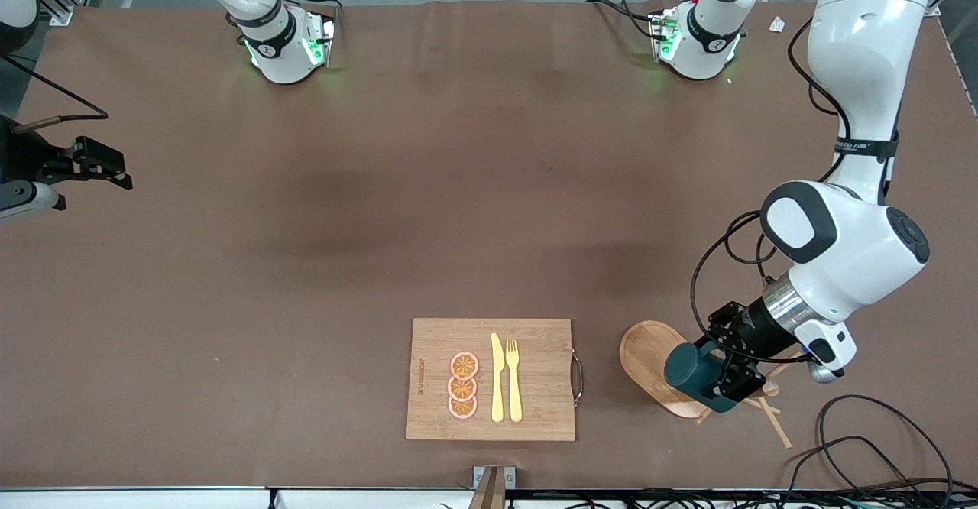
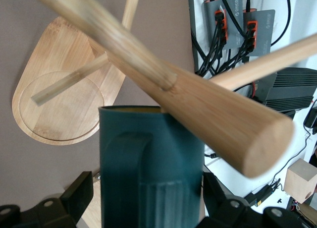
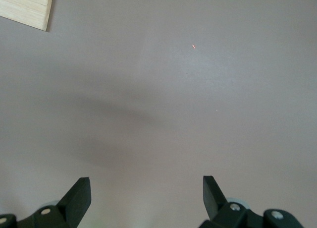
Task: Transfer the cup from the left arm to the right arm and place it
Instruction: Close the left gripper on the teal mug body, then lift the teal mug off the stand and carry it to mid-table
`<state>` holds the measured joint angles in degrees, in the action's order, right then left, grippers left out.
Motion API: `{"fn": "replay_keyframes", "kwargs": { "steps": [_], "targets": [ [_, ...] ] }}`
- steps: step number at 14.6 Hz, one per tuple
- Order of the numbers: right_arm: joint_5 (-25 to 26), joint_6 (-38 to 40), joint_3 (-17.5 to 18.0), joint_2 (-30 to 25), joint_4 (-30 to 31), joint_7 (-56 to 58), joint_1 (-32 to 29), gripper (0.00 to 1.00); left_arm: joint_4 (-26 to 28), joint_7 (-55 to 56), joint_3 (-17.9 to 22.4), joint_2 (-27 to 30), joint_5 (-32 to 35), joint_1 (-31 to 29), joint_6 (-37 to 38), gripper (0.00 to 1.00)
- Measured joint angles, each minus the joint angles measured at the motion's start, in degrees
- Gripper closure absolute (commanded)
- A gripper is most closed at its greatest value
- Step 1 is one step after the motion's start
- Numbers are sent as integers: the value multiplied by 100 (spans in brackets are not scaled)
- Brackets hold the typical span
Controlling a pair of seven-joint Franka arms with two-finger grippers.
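Cup (image 1: 691, 367) lies tipped on wooden rack (image 1: 649, 364), between left gripper (image 1: 722, 375) fingers, whether yet clamped, you cannot tell. Right gripper (image 1: 114, 173) waits, fingers apart, well away from rack.

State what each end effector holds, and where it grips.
The left end effector brackets the cup across its ribbed sides at the handle; whether it grips cannot be told. The right end effector is open, holding nothing.

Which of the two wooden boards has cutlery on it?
The rectangular cutting board, carrying a yellow knife, fork and orange slices. The oval board holds a peg stand instead.
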<state>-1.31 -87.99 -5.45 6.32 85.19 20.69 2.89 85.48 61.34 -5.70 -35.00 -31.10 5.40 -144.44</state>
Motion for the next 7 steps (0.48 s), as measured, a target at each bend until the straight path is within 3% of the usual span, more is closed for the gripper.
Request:
{"fn": "replay_keyframes", "kwargs": {
  "steps": [4,7],
  "targets": [
    [0,0,1,-1,-5,0,1,0,-32,0,-6,-8,0,0,-34,41],
    [0,-1,6,-1,-8,0,3,0,-103,0,-45,-7,0,2,-34,45]
  ]
}}
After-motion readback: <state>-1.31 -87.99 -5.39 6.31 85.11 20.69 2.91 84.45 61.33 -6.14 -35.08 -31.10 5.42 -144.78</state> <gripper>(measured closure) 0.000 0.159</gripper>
